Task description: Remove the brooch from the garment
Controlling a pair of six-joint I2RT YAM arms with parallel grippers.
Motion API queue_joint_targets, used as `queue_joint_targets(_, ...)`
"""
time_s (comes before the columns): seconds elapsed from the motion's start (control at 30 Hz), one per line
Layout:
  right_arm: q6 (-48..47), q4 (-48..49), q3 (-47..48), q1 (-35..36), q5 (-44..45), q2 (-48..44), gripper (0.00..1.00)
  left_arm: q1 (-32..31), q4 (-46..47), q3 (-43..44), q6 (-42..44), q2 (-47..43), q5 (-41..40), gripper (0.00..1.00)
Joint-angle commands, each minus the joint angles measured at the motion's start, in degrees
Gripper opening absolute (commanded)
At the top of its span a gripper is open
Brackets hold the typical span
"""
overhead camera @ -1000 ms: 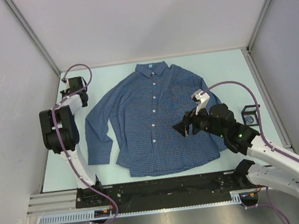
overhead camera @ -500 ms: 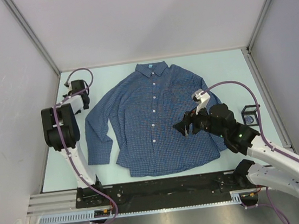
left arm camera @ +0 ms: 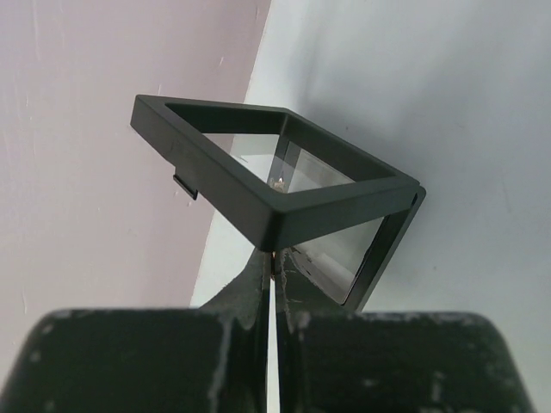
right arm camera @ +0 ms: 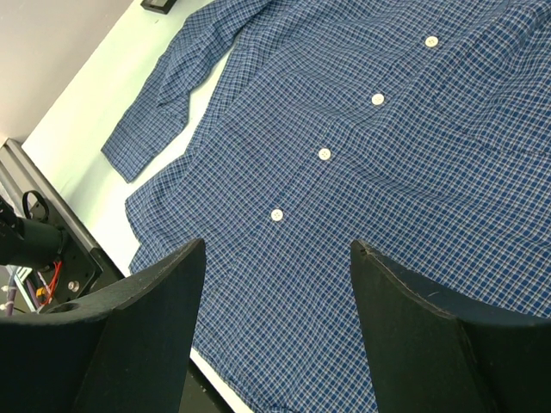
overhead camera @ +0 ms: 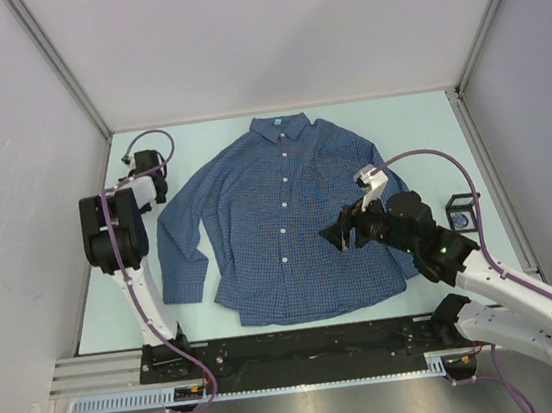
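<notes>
Garment (overhead camera: 278, 221), pale blue neck label (overhead camera: 279, 120)

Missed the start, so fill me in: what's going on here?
Two robot arms work over a shirt laid flat on the table. The right gripper hovers open above the shirt's lower front. The left gripper is shut at the table's far left corner, tips right at a small black frame. A tiny golden speck glints at those tips, too small to identify.
</notes>
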Motion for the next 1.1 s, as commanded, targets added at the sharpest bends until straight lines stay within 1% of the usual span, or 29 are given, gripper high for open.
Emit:
queue_joint_targets(0.0, -0.69, 2.29, -0.46, -0.25, 0.73, 0.04, 0.72, 0.42, -0.11, 1.91, -0.4, 0.29, -2.42, 0.0)
queue_joint_targets(0.1, -0.68, 2.73, -0.64, -0.16, 0.55, -0.04, 0.72, 0.42, -0.28, 2.26, -0.58, 0.47, -2.69, 0.06)
queue_joint_targets(0.13, -0.6, 2.73, -0.72, -0.16, 0.55, 0.04, 0.72, 0.42, -0.29, 2.35, -0.58, 0.38, -3.21, 0.14)
queue_joint_targets(0.2, -0.51, 2.91, -0.81, -0.25, 0.38, 0.04, 0.72, 0.42, -1.51, 3.05, -1.19, 0.29, -3.04, 0.22)
queue_joint_targets(0.23, -0.6, 2.91, -0.9, -0.25, 0.38, 0.13, 0.72, 0.42, -2.12, 3.23, -1.46, 0.03, -2.69, 0.29)
queue_joint_targets(0.3, -0.6, 3.0, -0.99, -0.34, 0.29, 0.13, 0.72, 0.41, -3.18, 3.14, -1.98, -0.76, -2.43, 0.35)
queue_joint_targets(0.33, -0.6, 3.08, -0.99, -0.34, 0.2, 0.04, 0.72, 0.42, -3.45, 2.97, -2.34, -2.42, -1.73, 0.41)
queue_joint_targets(0.4, -0.42, 3.26, -0.99, -0.6, -0.32, 0.22, 0.72, 0.33, -5.89, 2.79, -4.09, -4.35, 1.52, 0.44)
queue_joint_targets(0.43, -0.42, 3.26, -0.99, -0.69, -0.5, 0.22, 0.72, 0.41, -6.43, 2.44, -4.36, -5.58, 2.31, 0.48)
queue_joint_targets(0.47, -0.33, 3.35, -0.99, -0.95, -0.67, 0.31, 0.72, 0.42, -7.05, 1.48, -5.4, -8.38, 5.28, 0.51)
queue_joint_targets(0.53, -0.07, 3.26, -0.99, -1.83, -1.55, 0.48, 0.72, 0.41, -9.42, 0.6, -7.25, -11.21, 9.16, 0.55)
queue_joint_targets(0.57, 0.02, 3.17, -0.99, -2.27, -1.56, 0.4, 0.72, 0.42, -10.99, 0.77, -10.48, -13.83, 11.09, 0.57)
queue_joint_targets(0.6, 0.63, 2.74, -0.9, -2.62, -1.29, 0.57, 0.72, 0.42, -14.84, 0.85, -12.08, -14.9, 15.46, 0.57)
queue_joint_targets(0.63, 0.98, 1.6, -0.73, -3.67, -0.77, 0.57, 0.72, 0.42, -16.53, 0.94, -13.66, -16.39, 18.03, 0.59)
queue_joint_targets(0.67, 1.25, 0.63, -0.46, -4.29, -0.33, 0.57, 0.72, 0.33, -17.59, 0.25, -15.94, -17.97, 20.58, 0.75)
queue_joint_targets(0.7, 1.68, -0.42, 0.58, -4.99, 0.63, 0.57, 0.72, 0.15, -18.56, -0.63, -16.83, -22.08, 25.91, 0.77)
queue_joint_targets(0.73, 2.21, -3.56, 1.29, -6.13, 1.51, 0.66, 0.72, -0.02, -18.74, -1.6, -17.45, -24.38, 28.31, 0.8)
queue_joint_targets(0.77, 2.3, -5.51, 2.08, -6.57, 3.09, 0.48, 0.73, -0.2, -18.66, -3.35, -18.76, -26.75, 31.21, 0.81)
queue_joint_targets(0.8, 2.48, -7.18, 2.96, -7.01, 3.62, 0.4, 0.73, -0.63, -18.74, -4.15, -19.38, -32.26, 34.2, 0.82)
queue_joint_targets(0.83, 2.83, -11.2, 4.62, -7.37, 4.15, -0.21, 0.73, -0.64, -18.39, -5.46, -20.52, -34.84, 44.23, 0.85)
queue_joint_targets(0.87, 2.92, -13.15, 5.16, -7.8, 5.38, -0.66, 0.73, -0.55, -17.43, -5.99, -20.97, -37.73, 50.34, 0.87)
queue_joint_targets(0.9, 3.44, -14.83, 5.42, -7.81, 5.39, -1.36, 0.73, -0.73, -16.64, -6.43, -21.84, -40.29, 56.05, 0.95)
queue_joint_targets(0.93, 3.88, -17.54, 5.78, -8.07, 5.39, -3.28, 0.74, -0.64, -15.41, -8.35, -25.24, -45.62, 68.55, 0.95)
queue_joint_targets(1.0, 4.67, -20.54, 6.22, -8.25, 5.39, -5.04, 0.75, -1.51, -7.18, -11.87, -30.96, -51.1, 80.13, 0.97)
queue_joint_targets(1.03, 4.76, -23.69, 6.74, -8.42, 5.39, -5.92, 0.76, -2.39, -2.96, -15.46, -37.6, -57.04, 86.72, 0.98)
queue_joint_targets(1.07, 5.11, -25.2, 7.79, -8.51, 7.13, -7.76, 0.78, -3.44, 4.39, -16.62, -40.45, -59.45, 88.18, 0.99)
